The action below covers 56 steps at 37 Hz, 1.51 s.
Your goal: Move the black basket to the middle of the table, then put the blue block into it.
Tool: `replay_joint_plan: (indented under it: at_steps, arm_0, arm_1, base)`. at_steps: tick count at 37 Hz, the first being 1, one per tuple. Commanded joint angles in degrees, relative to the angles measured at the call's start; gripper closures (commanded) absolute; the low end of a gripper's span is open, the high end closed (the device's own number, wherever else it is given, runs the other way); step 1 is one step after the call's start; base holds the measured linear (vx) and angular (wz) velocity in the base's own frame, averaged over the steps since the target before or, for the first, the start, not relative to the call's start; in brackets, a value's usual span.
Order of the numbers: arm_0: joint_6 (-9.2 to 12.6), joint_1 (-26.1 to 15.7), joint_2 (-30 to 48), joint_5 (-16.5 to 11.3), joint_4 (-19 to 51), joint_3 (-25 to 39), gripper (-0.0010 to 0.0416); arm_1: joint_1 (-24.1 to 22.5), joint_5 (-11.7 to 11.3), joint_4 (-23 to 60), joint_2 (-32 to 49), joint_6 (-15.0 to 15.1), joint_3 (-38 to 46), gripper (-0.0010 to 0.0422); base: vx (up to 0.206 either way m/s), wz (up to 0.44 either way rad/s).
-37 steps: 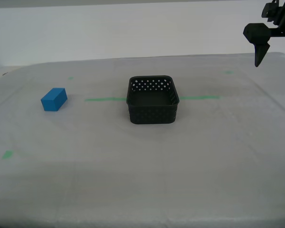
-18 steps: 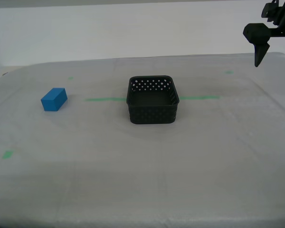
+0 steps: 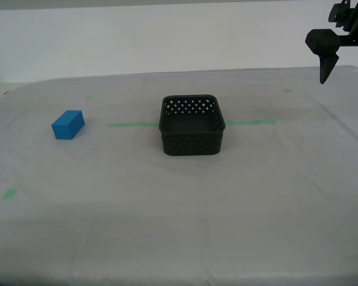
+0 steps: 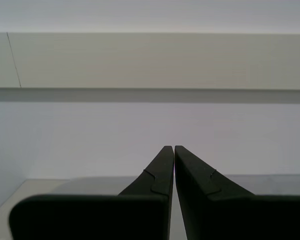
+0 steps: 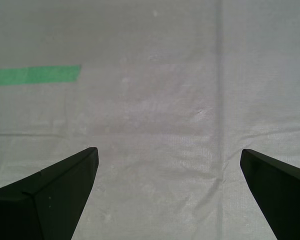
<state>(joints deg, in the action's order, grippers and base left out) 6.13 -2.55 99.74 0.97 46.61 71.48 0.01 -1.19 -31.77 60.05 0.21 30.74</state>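
the blue block (image 3: 68, 124) lay on the table (image 3: 179, 226) well apart from both of my grippers, and neither wrist view showed it. by my judgement it was light, stiff and solid, and its matte faces should not slip much between the pads. the natural hold would be across its shorter width, from above, with the jaws set on two opposite flat sides. it looked bright blue, plain and box-shaped, far smaller than the black basket (image 3: 192, 133).

the black basket stood upright and empty, its walls dotted with round holes, across a thin green tape line (image 3: 131, 124). it was also well apart from both grippers. i judged it a light, thin plastic thing that could slide on the cloth if nudged, and its place near the middle of the table looked already right, so the block seemed the next concern.

my first gripper (image 5: 167, 170) hung with its jaws spread wide and nothing between them, looking down on bare cloth with a strip of green tape beyond its tips. my second gripper (image 4: 171, 150) had its jaws pressed together on nothing and faced a pale wall, with none of the task's things before it.
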Motion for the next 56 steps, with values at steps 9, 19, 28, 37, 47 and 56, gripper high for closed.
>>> replay_joint_plan:
  at_steps: [9, 19, 28, 37, 47, 56]
  arm_0:
    - [-0.13, -0.02, 0.00, 0.00, -0.15, 0.02, 0.0007]
    - [-0.13, -0.04, -0.02, 0.00, -0.17, 0.02, 0.0007]
    - [-0.13, -0.02, 0.00, 0.00, -0.22, 0.02, 0.0007]
    - [-0.13, -0.02, -0.02, 0.00, -0.31, 0.02, 0.0007]
    - [-0.13, -0.02, 0.00, 0.00, -0.35, 0.02, 0.0007]
    - [-0.13, -0.02, 0.00, 0.00, -0.35, 0.02, 0.0007]
  arm_1:
    - [-0.04, -0.02, 18.78, -0.02, -0.37, 5.77, 0.0412]
    - [-0.04, 0.13, 41.07, -0.02, -2.75, 13.73, 0.0412]
    - [-0.04, 0.11, 57.16, 2.21, -3.48, 21.77, 0.0412]
    - [-0.11, 1.29, 69.48, 8.28, -4.70, 29.44, 0.0412]
    - [-0.11, 3.41, 79.12, 15.26, -3.63, 37.33, 0.0412]
    - [-0.11, 3.43, 90.42, 21.33, -1.33, 46.45, 0.0412]
  base:
    - [0.000, 0.000]
    - [0.000, 0.000]
    - [0.000, 0.000]
    - [0.000, 0.000]
    - [0.000, 0.000]
    - [0.000, 0.000]
